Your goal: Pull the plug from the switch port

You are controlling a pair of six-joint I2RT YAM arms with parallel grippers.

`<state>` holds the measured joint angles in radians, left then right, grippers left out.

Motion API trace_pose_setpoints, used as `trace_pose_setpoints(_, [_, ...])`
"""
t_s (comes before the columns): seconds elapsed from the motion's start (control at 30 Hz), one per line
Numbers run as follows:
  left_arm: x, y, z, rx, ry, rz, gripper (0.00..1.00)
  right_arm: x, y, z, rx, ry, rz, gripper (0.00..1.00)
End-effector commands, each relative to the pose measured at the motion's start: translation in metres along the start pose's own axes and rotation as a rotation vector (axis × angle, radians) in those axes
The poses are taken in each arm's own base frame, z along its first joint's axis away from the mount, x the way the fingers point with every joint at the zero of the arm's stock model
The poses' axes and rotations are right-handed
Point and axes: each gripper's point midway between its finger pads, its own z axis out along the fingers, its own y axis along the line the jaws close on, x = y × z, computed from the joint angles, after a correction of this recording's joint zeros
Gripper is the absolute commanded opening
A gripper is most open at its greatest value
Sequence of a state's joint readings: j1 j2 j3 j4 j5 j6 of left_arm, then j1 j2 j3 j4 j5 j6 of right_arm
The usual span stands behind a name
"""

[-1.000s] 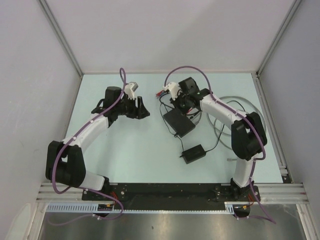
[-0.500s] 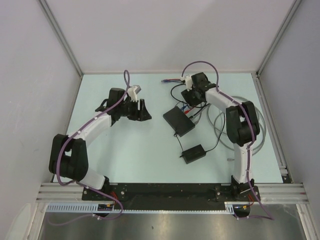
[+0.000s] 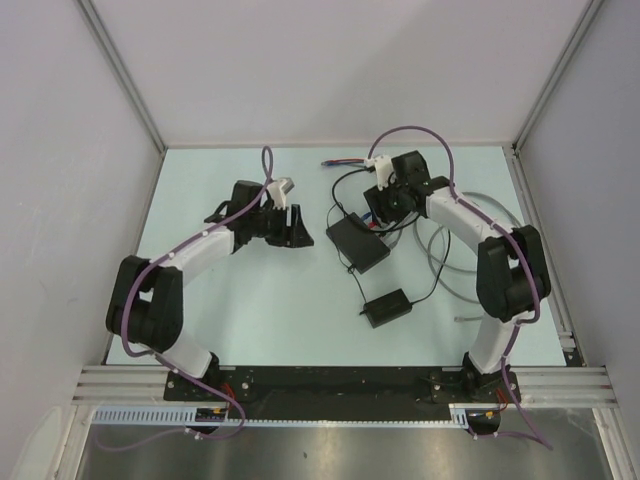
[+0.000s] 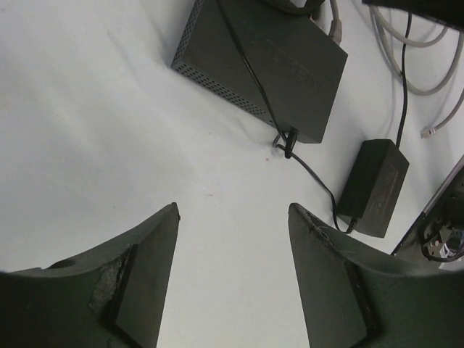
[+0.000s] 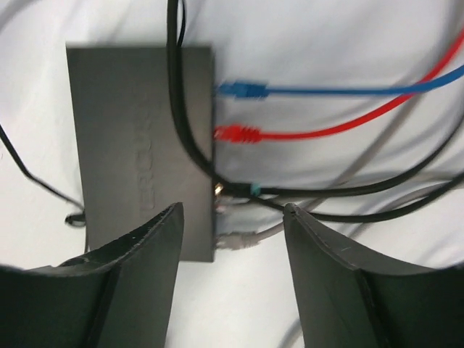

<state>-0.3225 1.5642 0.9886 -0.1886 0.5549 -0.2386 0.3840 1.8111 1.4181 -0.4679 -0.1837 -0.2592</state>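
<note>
Switch (image 3: 358, 243) lies flat on the table (image 3: 270, 300). It is a matte black box, and its top face shows in the right wrist view (image 5: 141, 145).

Ports (image 5: 212, 112) run along one long edge of the switch, the edge facing the right gripper. Four plugs sit in that edge, in a row:
- blue plug (image 5: 243, 90)
- red plug (image 5: 238, 133)
- black plug (image 5: 238, 189) with a teal tip
- grey plug (image 5: 239, 241)

All four look seated, with their cables trailing away from the switch. A black cable (image 5: 177, 109) crosses the switch's top face.

Right gripper (image 5: 233, 209) hangs over the port edge of the switch. Its jaws are spread wide with nothing between them. One finger overlaps the switch body and the other overlaps the cables beside it. The gap frames the black and grey plugs. I cannot tell its height above them. In the top view it is at (image 3: 380, 212).

Left gripper (image 3: 295, 225) is to the left of the switch and apart from it. Its jaws are also wide apart and hold nothing (image 4: 232, 214). In its wrist view the switch (image 4: 268, 65) lies beyond the fingertips.

Adapter (image 3: 387, 306) sits near the switch on the side toward the arm bases. A thin lead (image 4: 290, 141) runs from it past the switch's near corner. Loose grey cable (image 3: 440, 250) loops to the right of the switch.
</note>
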Motion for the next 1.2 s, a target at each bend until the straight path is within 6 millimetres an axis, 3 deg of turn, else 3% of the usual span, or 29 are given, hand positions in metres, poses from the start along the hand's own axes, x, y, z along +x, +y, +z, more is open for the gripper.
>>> trace_pose_setpoints(0.0, [-0.005, -0.005, 0.003, 0.02, -0.012, -0.001, 0.68, 0.04, 0.018, 0.013, -0.121, 0.114, 0.089, 0.61])
trace_pose_setpoints(0.5, [0.009, -0.002, -0.005, 0.0, -0.012, 0.022, 0.68, 0.075, 0.025, 0.031, -0.186, 0.212, 0.138, 0.59])
trace_pose_setpoints(0.83, [0.011, 0.0, -0.009, -0.015, -0.02, 0.041, 0.68, 0.075, 0.063, 0.018, -0.29, 0.226, 0.163, 0.46])
trace_pose_setpoints(1.07, [0.013, 0.0, -0.012, -0.019, -0.023, 0.054, 0.68, 0.065, 0.11, 0.003, -0.375, 0.222, 0.133, 0.43])
trace_pose_setpoints(1.17, [0.012, -0.004, -0.015, -0.007, -0.029, 0.062, 0.68, 0.062, 0.119, 0.001, -0.374, 0.216, 0.087, 0.44])
